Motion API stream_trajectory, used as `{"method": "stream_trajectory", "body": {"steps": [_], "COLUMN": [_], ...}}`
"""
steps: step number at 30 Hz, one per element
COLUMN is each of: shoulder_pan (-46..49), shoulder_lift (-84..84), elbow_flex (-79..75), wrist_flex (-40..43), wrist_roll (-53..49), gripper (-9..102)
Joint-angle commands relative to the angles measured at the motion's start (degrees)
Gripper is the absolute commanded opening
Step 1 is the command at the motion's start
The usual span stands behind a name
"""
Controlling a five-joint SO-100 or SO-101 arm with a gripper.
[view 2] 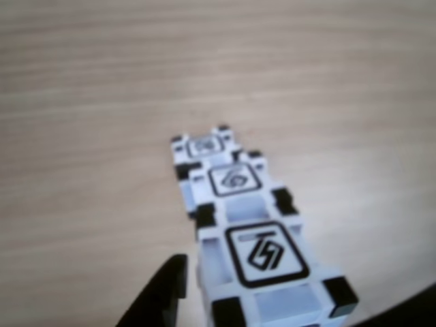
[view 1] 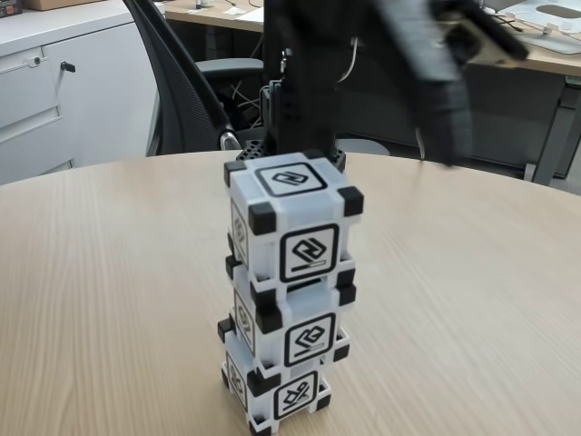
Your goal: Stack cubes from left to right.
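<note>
Blurred and dark, the pincer is hanging in the fixed view above the desk, up and to the right of the tower of cubes, and whether its fingers are spread or pressed together I cannot tell from that smear. Nothing is sitting in its grip, and it is standing clear of the cubes. Below and to the left of the pincer in that view, the three cubes are standing one on another: the top cube is resting on the middle cube, which is sitting on the bottom cube, each turned slightly against the one beneath, so the column is looking a little crooked. In the other view, one black finger is showing at the lower edge, just left of the top cube and seemingly apart from it; the middle cube and the bottom cube are receding beyond it down to the pale wood-grain desk. Behind the desk in the fixed view, a black office chair is standing beside a grey cabinet.
</note>
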Motion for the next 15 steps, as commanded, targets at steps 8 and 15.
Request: {"method": "stream_trajectory", "body": {"steps": [8, 15], "shoulder_pan": [-7.2, -7.6], "shoulder_lift": [2.7, 2.7], "elbow_flex": [-1.5, -1.0], "wrist_flex": [-0.4, -0.4], "wrist_roll": [4.6, 5.5], "gripper": [47, 3]}}
